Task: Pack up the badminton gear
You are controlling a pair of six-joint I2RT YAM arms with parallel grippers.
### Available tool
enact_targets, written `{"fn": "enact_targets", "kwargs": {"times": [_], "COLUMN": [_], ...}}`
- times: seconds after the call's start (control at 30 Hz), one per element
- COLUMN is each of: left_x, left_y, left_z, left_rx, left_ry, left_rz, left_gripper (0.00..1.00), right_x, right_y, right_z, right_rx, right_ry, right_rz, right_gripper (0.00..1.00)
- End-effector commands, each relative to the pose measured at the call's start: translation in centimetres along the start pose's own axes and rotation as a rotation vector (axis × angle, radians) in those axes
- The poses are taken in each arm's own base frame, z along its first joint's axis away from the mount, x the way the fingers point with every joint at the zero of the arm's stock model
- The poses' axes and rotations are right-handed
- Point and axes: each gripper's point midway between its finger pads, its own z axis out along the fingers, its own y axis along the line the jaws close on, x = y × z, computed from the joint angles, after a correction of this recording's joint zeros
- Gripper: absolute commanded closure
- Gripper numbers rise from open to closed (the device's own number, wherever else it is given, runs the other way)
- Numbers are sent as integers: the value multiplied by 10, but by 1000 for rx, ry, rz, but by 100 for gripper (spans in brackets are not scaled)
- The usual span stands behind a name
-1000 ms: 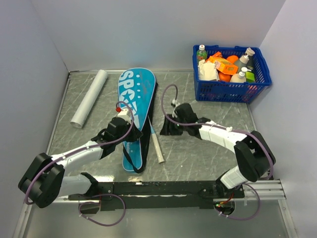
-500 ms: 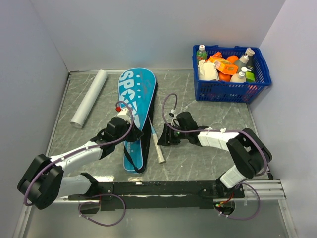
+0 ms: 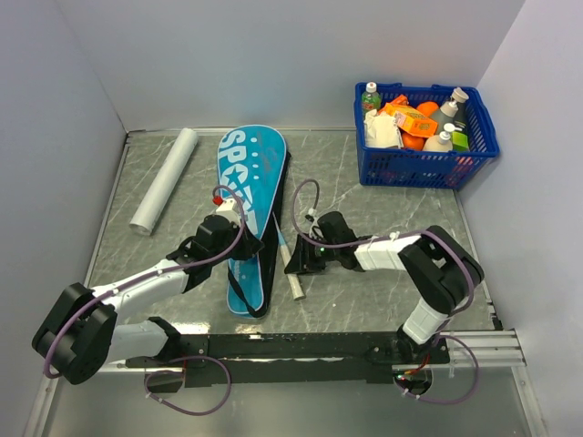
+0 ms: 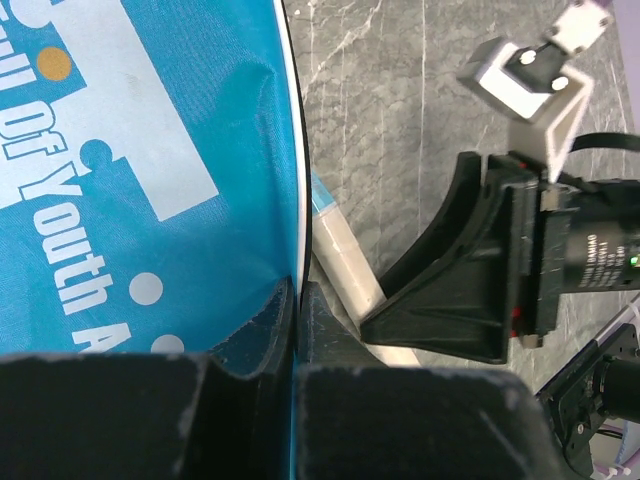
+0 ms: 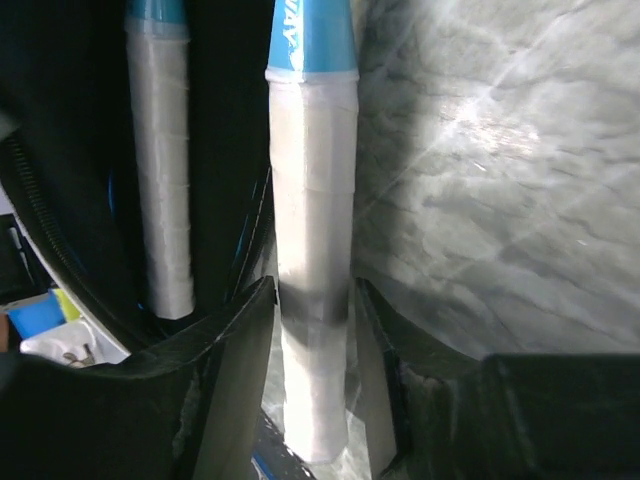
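The teal bag lettered SPORT lies lengthwise on the table. My left gripper is shut on the bag's right edge, with the fabric pinched between its jaws. One racket's white handle sticks out of the bag's open side onto the table. My right gripper is closing on this handle, one finger on each side. The second racket's white handle lies inside the bag's dark opening. My right gripper also shows in the left wrist view. The shuttlecock is out of view.
A white rolled tube lies at the back left. A blue plastic basket full of groceries stands at the back right. Grey walls close in the table on three sides.
My right gripper has moved left and toward the near edge, onto the racket handle beside the bag. My left gripper and the bag have not moved.
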Motion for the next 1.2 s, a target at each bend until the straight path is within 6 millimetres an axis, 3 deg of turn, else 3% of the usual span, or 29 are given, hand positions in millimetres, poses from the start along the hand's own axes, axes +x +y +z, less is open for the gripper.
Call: {"fn": "enact_targets", "kwargs": {"times": [0.0,0.23,0.4,0.77,0.87,1.07,1.17], "left_x": [-22,-14,-10,-6,-6,2,6], "left_y": [-25,-20,-20,-25,-22,-19,-16], "left_z": [-5,-6,-8,-14,-15,-13,-12], "left_rx": [102,95,109,145,136,139,134], "left_ry": [-79,-63,-66,-60,-69,-55,-41], "left_rz": [-3,-11,-18,-40,-35,-41,-43], "left_gripper": [99,99,99,99,99,99,99], "right_x": [1,2,-6,-9,-4,4,4], "right_y": [19,47,76,116,119,111,106], "right_z": [8,12,14,49,57,52,43], "right_rx": [-95,-188,-233,-284,-303,-280,-242], "right_ry": [-7,-5,-22,-21,-4,1,-10], "right_rz": [4,16,5,20,25,8,-19], "right_gripper": [58,71,75,83,80,53,45]}}
